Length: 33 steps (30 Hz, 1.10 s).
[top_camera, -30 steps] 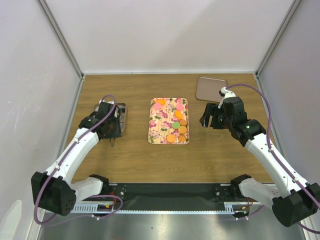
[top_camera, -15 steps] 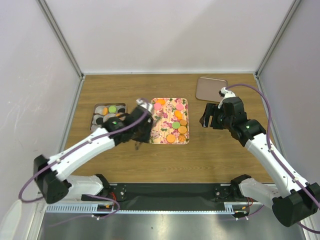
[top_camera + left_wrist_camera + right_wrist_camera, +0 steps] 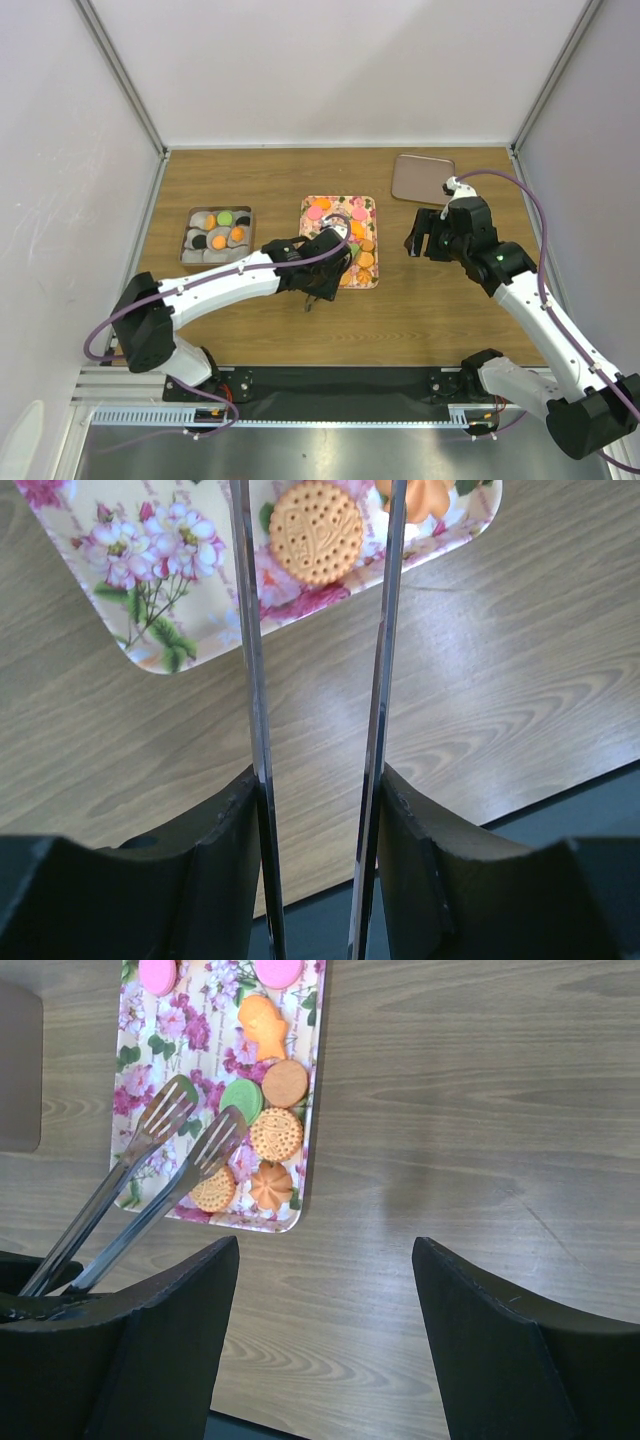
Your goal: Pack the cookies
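Several cookies, orange, green and pink, lie on the flowered tray, mostly along its right side. More cookies sit in paper cups in the metal tin at the left. My left gripper is shut on metal tongs at the tray's near edge. The tong blades are apart, and a round orange cookie shows between them in the left wrist view, short of their tips. In the right wrist view the tongs hover over the tray beside a green cookie. My right gripper is open and empty, right of the tray.
A flat brown lid lies at the back right, behind my right gripper. Wooden table top runs between the tray and the black front rail. White walls enclose the table on three sides.
My left arm has swung right with the tongs, from over the tin to the tray's near edge. The right arm has hardly moved.
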Motion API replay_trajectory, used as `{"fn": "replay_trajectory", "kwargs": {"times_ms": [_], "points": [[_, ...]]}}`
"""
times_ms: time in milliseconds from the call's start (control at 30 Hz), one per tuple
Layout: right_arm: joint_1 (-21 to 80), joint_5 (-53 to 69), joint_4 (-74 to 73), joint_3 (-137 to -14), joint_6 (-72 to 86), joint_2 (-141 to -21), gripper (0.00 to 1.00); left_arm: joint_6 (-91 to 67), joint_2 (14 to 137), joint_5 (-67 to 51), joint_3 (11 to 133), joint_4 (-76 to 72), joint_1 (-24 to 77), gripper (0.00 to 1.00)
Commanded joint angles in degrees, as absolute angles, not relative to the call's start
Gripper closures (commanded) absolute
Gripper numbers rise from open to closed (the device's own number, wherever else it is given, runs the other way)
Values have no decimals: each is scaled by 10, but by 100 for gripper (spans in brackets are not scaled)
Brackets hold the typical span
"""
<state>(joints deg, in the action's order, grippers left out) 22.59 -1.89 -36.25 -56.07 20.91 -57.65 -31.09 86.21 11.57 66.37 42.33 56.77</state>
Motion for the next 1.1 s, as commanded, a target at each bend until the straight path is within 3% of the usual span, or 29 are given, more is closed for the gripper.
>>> {"fn": "replay_trajectory", "kwargs": {"times_ms": [0, 1067], "points": [[223, -28, -362, -577, 202, -565, 23, -319, 873, 113, 693, 391, 570, 51], [218, -16, -359, -577, 197, -564, 23, -304, 899, 133, 677, 393, 532, 50]]}}
